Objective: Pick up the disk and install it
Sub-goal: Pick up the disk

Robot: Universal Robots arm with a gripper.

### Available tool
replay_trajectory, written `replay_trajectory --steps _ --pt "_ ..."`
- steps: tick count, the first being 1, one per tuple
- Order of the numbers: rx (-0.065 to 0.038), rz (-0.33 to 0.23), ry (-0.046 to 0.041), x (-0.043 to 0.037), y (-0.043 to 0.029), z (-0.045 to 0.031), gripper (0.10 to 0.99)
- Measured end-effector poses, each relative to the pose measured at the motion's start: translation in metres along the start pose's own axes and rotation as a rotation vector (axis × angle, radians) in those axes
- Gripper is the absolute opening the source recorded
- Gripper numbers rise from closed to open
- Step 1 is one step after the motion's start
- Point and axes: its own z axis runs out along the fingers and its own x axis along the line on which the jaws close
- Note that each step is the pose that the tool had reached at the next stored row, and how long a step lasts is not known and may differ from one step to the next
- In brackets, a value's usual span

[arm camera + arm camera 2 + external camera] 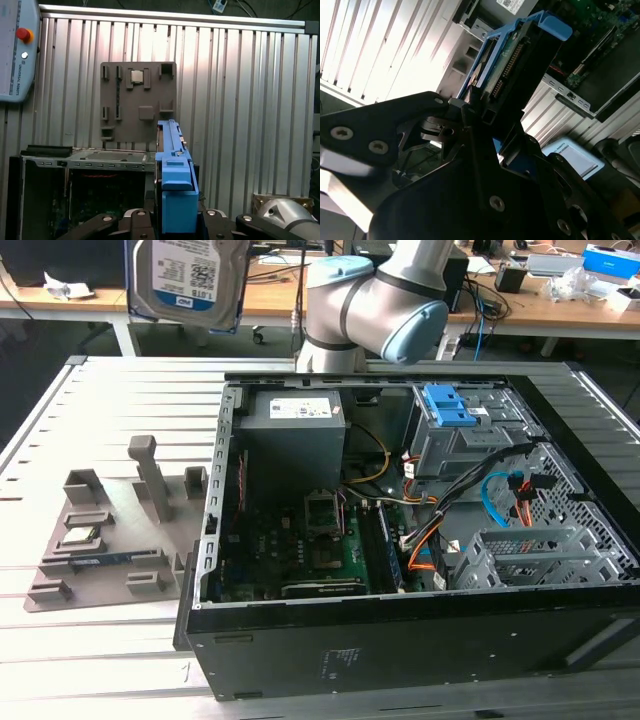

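Disk (190, 275) hangs high above the bench in the exterior view, at about eleven o'clock from the open computer case (400, 640) and well apart from it, its labelled face turned toward the camera. The gripper (176, 220) has its fingers closed on the drive: in the first wrist view they sit either side of the blue carrier frame (175, 165), seen edge-on, and in the second wrist view the connector end of the drive (512, 60) sticks out beyond the clamp.

Inside the case, the drive cage with the blue latch (450, 405) lies at about one o'clock from the motherboard (310, 550), and a second, open metal cage (530, 555) at about four o'clock. Orange and blue cables (500, 500) loop between the two.

The main risk, as I judge it, is the hold itself: the fingers grip only one end, so the long free part could pivot or slip in the clamp. A tilted carrier would likely jam on a cage's rails. The loose cables could also snag a corner of the carrier, or be pinched behind it. Which cage the drive belongs in cannot be told.
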Motion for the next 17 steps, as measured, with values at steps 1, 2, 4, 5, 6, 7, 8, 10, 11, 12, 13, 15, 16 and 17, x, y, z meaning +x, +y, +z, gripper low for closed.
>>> replay_trajectory --steps 1,2,4,5,6,7,8,10,11,12,13,15,16,17 --pt "0.000 0.000 0.0000 0.0003 -0.0050 -0.0001 0.369" --pt "0.000 0.000 0.0000 0.0006 -0.0088 -0.0002 0.369" --pt "0.000 0.000 -0.0001 0.0010 -0.0167 -0.0004 0.369" --pt "0.000 0.000 -0.0001 0.0012 -0.0198 -0.0004 0.369" --pt "0.000 0.000 0.0000 0.0016 -0.0249 -0.0006 0.369" --pt "0.000 0.000 0.0000 0.0020 -0.0321 -0.0008 0.369" --pt "0.000 0.000 -0.0001 0.0022 -0.0360 -0.0008 0.369" --pt "0.000 0.000 -0.0001 0.0027 -0.0438 -0.0011 0.369" --pt "0.000 0.000 0.0000 0.0029 -0.0476 -0.0012 0.369" --pt "0.000 0.000 0.0000 0.0033 -0.0536 -0.0013 0.369" --pt "0.000 0.000 0.0000 0.0036 -0.0582 -0.0014 0.369" --pt "0.000 0.000 -0.0001 0.0042 -0.0682 -0.0017 0.369" --pt "0.000 0.000 -0.0001 0.0045 -0.0729 -0.0017 0.369" --pt "0.000 0.000 -0.0001 0.0047 -0.0770 -0.0018 0.369"
